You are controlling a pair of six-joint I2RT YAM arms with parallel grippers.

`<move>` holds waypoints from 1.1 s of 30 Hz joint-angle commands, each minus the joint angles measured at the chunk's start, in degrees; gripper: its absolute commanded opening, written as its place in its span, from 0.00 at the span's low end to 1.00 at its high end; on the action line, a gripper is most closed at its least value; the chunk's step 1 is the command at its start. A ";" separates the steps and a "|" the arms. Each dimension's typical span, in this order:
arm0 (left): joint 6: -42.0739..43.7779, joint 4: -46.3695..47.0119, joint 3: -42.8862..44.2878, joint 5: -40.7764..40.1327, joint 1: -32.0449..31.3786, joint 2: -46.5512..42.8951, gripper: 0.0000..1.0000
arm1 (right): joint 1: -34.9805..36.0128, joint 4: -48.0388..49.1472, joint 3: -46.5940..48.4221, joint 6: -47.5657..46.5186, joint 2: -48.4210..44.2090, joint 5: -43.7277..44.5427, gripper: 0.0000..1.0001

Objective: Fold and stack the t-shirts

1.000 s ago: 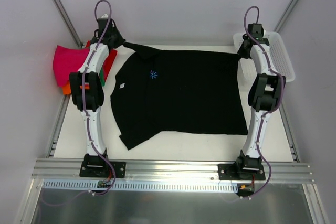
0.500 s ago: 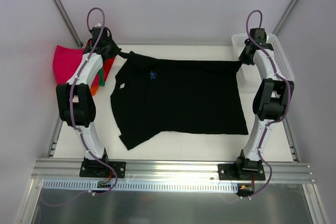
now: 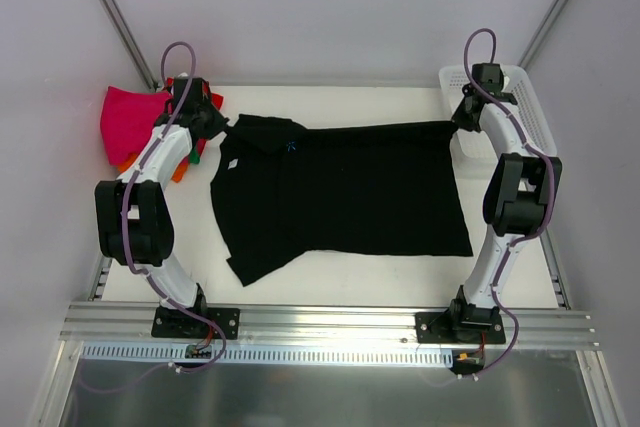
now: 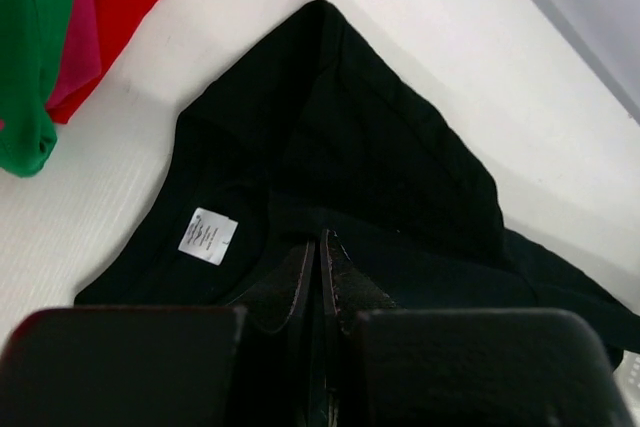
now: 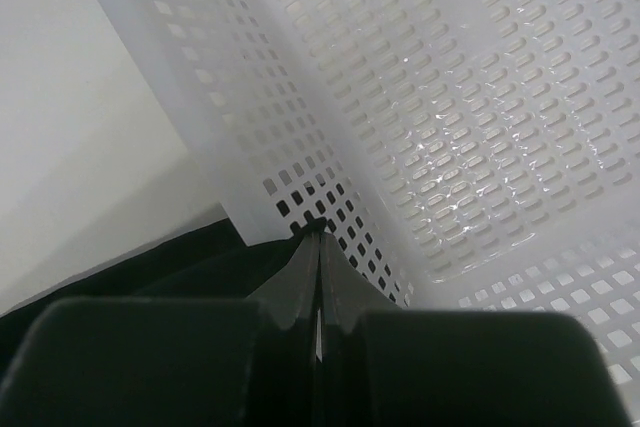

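**Overhead view.** Large black short-sleeved cloth t-shirt (image 3: 340,192): spread on the white table (image 3: 340,272), far edge taken up at both corners. Left gripper (image 3: 218,127): clamped on the far left corner. Right gripper (image 3: 460,120): clamped on the far right corner. Folded magenta-pink, orange, red and green shirts (image 3: 125,122): piled at far left. White plastic mesh basket (image 3: 535,112): far right.

**Left wrist view.** Fingers pressed together on black cloth, just beside the small white neck label (image 4: 207,235).

**Right wrist view.** Fingers pressed together, black hem at their tips, close against the basket wall.
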 commanded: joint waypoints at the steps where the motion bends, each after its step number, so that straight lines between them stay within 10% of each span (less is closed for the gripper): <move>1: -1.11 1.00 -1.38 -0.34 0.66 -2.84 0.00 | 0.63 0.04 -1.49 0.58 -3.01 0.66 0.01; 33: -0.84 1.26 -2.97 0.10 0.66 -3.63 0.00 | 2.74 8.31 -10.54 -1.44 -14.52 4.08 0.00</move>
